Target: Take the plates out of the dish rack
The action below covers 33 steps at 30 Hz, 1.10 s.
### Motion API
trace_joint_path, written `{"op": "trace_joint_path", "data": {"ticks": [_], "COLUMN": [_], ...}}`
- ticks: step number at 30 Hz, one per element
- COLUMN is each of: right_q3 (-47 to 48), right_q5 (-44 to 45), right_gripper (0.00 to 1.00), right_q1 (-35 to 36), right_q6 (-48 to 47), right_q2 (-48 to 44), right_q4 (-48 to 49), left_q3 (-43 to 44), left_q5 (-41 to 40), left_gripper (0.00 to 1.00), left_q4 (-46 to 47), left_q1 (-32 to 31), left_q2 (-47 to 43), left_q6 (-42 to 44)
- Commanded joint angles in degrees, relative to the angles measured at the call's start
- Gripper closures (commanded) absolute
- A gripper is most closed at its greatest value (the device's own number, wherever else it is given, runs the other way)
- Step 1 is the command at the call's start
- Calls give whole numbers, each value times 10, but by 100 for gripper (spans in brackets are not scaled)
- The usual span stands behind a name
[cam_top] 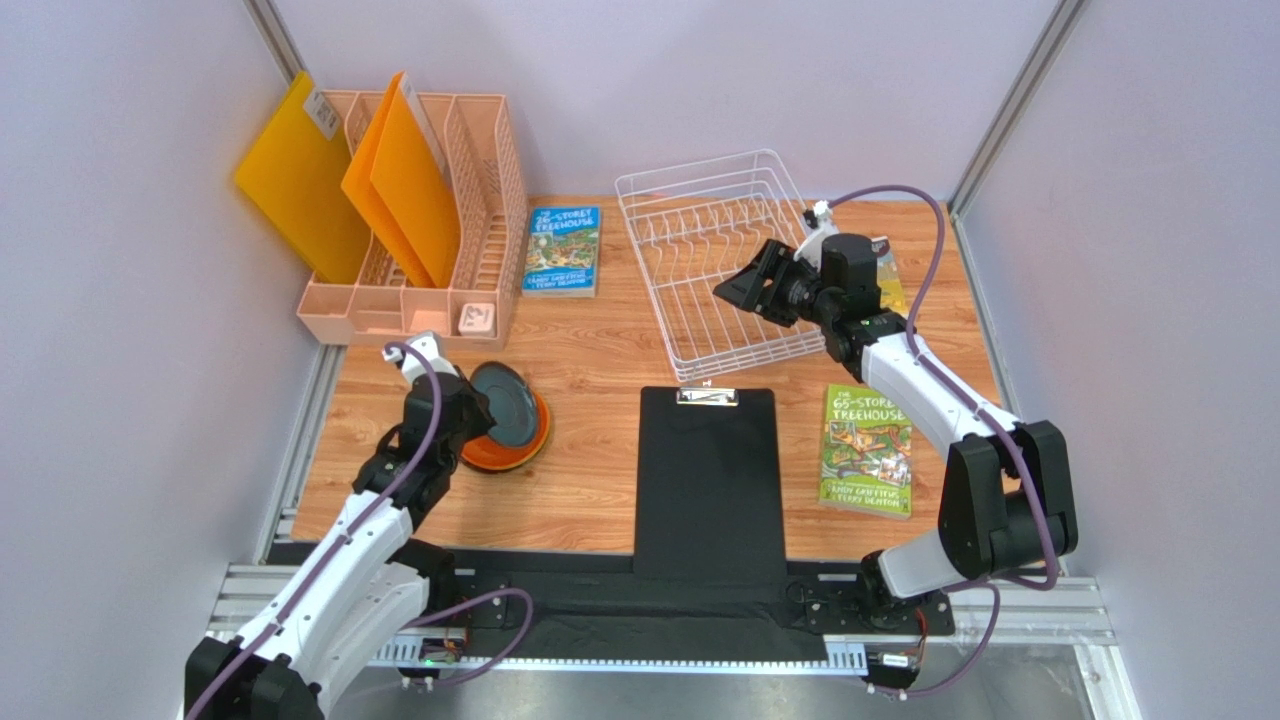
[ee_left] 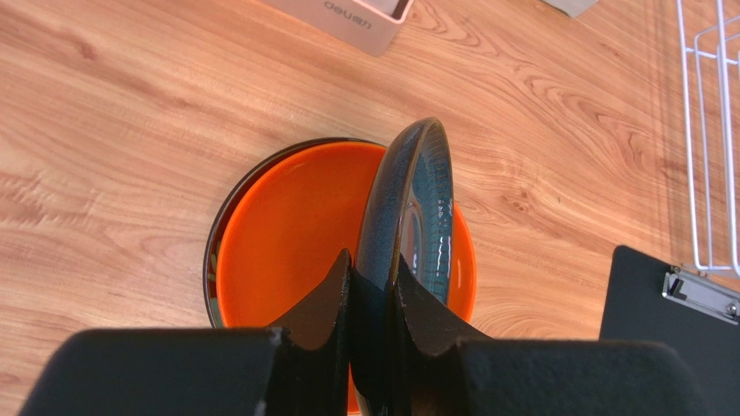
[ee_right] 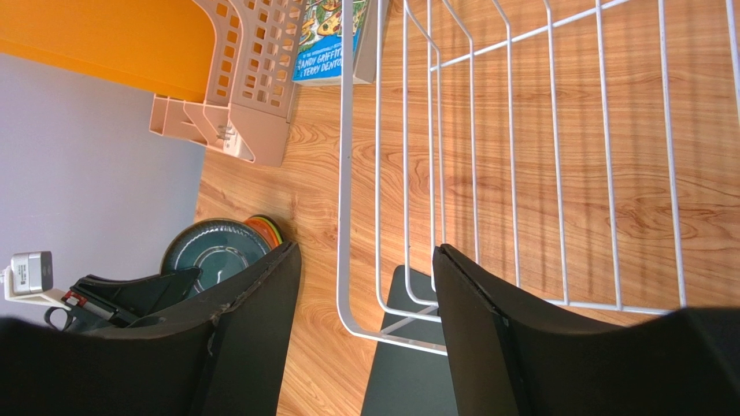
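Note:
My left gripper [ee_left: 373,269] is shut on the rim of the dark grey-teal plate [ee_left: 408,199], which stands tilted on edge over the orange plate [ee_left: 287,234]. A darker plate rim [ee_left: 211,260] peeks out under the orange one. In the top view this stack [cam_top: 504,447] lies at the left, with the teal plate [cam_top: 508,399] on top and the left gripper [cam_top: 466,405] beside it. The white wire dish rack [cam_top: 721,263] holds no plates. My right gripper [cam_top: 747,285] hovers open over the rack's near-right part. In its wrist view the right gripper [ee_right: 365,251] straddles the rack's corner wires [ee_right: 347,173] without touching them.
A peach mesh file holder [cam_top: 428,225] with orange folders stands at the back left. A blue book [cam_top: 562,248] lies beside it. A black clipboard [cam_top: 705,458] sits at the front centre and a green book [cam_top: 869,447] to its right.

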Motion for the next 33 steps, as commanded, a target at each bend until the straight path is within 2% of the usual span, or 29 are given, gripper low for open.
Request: {"op": "trace_joint_path", "data": {"ticks": [1, 5, 7, 8, 9, 18, 20, 25, 33], "right_q3": [6, 5, 5, 6, 6, 9, 9, 5, 5], "right_q5": [-3, -2, -2, -2, -2, 0, 0, 0, -2], "right_gripper": [37, 37, 37, 37, 37, 37, 37, 37, 37], "right_q1": [-2, -2, -1, -1, -2, -1, -1, -1, -1], "right_q6": [-12, -13, -13, -13, -14, -17, -16, -17, -19], "right_q2": [-1, 1, 2, 1, 2, 3, 3, 5, 6], "right_q4": [10, 8, 8, 7, 7, 5, 5, 5, 5], "left_q3": [-5, -13, -14, -16, -16, -23, -23, -21, -23], "left_q5": [-1, -7, -8, -7, -7, -20, -25, -37, -51], "left_gripper": [91, 77, 74, 67, 63, 56, 50, 45, 40], "left_q4": [8, 3, 0, -3, -5, -23, -27, -37, -53], "left_q1": [3, 3, 2, 3, 3, 3, 3, 3, 3], "left_q2": [-8, -10, -10, -10, -10, -15, -13, -4, -1], "left_q6": [-27, -30, -30, -29, -30, -33, -35, -35, -41]}}
